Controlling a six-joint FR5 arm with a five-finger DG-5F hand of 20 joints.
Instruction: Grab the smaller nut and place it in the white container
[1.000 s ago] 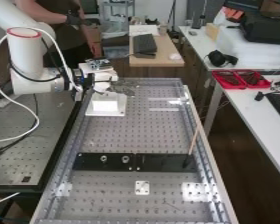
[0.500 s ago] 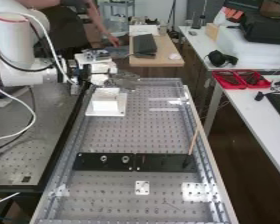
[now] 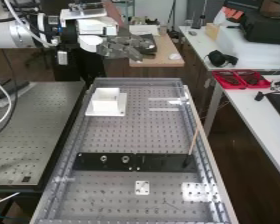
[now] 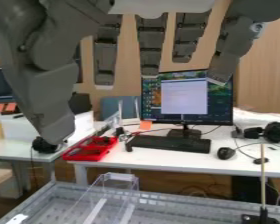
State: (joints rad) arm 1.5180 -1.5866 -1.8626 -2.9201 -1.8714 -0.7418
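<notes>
In the high view, we see one white arm with one grey hand, high up by the far end of the table. The one white container sits on its flat white base. From the hand, it lies down low and nearer to the table's near end. Farther on that same way is one flat black bar, and its long side goes across the table. We count two round parts on it: one larger nut and one bearing, side by side but not touching. One thin stick leans up by one end of the bar. We can't tell where the smaller nut is. We can't see down into the container, so our guess is that the nut may be in there and the job done. If so, the hand just needs to keep away from the container. If not, it must go down past the container to look near the bar. In the wrist view, the fingers hang down straight and spread wide, with the thumb well apart from them, and we see nothing held. Past them we count one big screen, one keyboard and one mouse.
</notes>
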